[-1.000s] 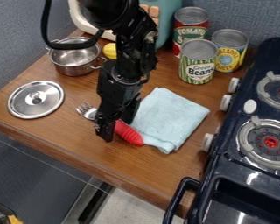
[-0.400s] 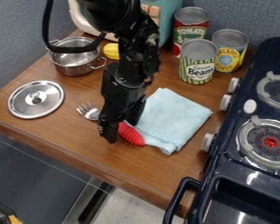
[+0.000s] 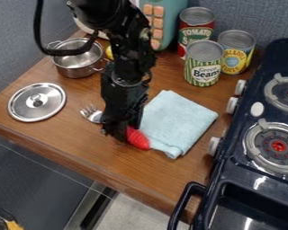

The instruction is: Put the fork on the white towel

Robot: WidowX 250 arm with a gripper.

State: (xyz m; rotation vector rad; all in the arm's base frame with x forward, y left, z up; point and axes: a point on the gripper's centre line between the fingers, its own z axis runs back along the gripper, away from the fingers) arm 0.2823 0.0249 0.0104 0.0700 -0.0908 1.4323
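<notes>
At the left of the counter [image 3: 68, 134], near the corner where its front edge meets the wall, lies a round metal lid [image 3: 26, 108] with its knob up. Farther back, along the wall edge, stands a small metal pot [image 3: 79, 72], upright, with a loop handle on each side. The fork [image 3: 95, 116] lies on the wood between the lid and the towel, tines towards the left; its red handle ends at the towel's near left edge, though whether the two touch I cannot tell. The black gripper [image 3: 123, 134] hangs down over the fork's middle, hiding that part. Whether its jaws are apart, together or clamped on the fork, I cannot tell. Behind the arm a bit of a yellow thing [image 3: 109, 53] shows. Next comes the towel [image 3: 174, 121], pale blue and folded, lying askew in the middle of the counter. Towards the back edge are a teal thing with orange buttons [image 3: 165, 22] and three upright cans: a red one [image 3: 195, 33], a green-striped one [image 3: 203, 67] and a yellow one [image 3: 235, 54]. Along the counter's right edge stands the dark blue stove [image 3: 242, 173].
</notes>
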